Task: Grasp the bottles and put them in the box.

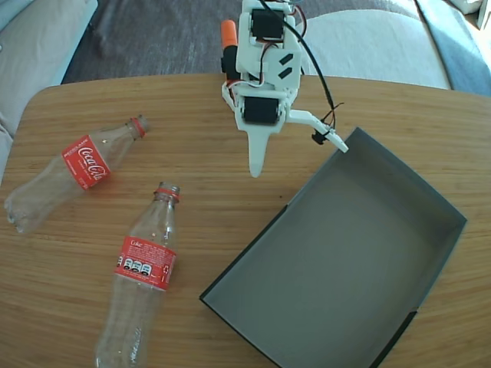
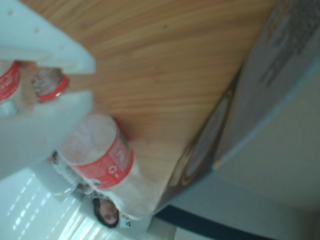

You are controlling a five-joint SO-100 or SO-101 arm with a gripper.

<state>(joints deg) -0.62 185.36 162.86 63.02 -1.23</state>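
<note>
Two clear bottles with red labels lie on the wooden table in the fixed view. One bottle (image 1: 73, 170) is at the far left and the other bottle (image 1: 146, 264) is nearer the front, cap pointing away. The dark grey box (image 1: 383, 322) sits to the right and holds nothing. My white gripper (image 1: 255, 170) hangs above the table between the bottles and the box, over neither. In the wrist view my gripper (image 2: 93, 82) has its fingers (image 2: 45, 50) only slightly apart, with nothing between them. Past them show a labelled bottle (image 2: 102, 160), a bottle neck (image 2: 47, 82) and the box wall (image 2: 280, 90).
The rounded table edge (image 1: 46, 96) curves at the back left. Grey cushions (image 1: 368, 38) and a dark rug lie beyond the table. Bare wood lies between the bottles and the box's left wall (image 1: 268, 230).
</note>
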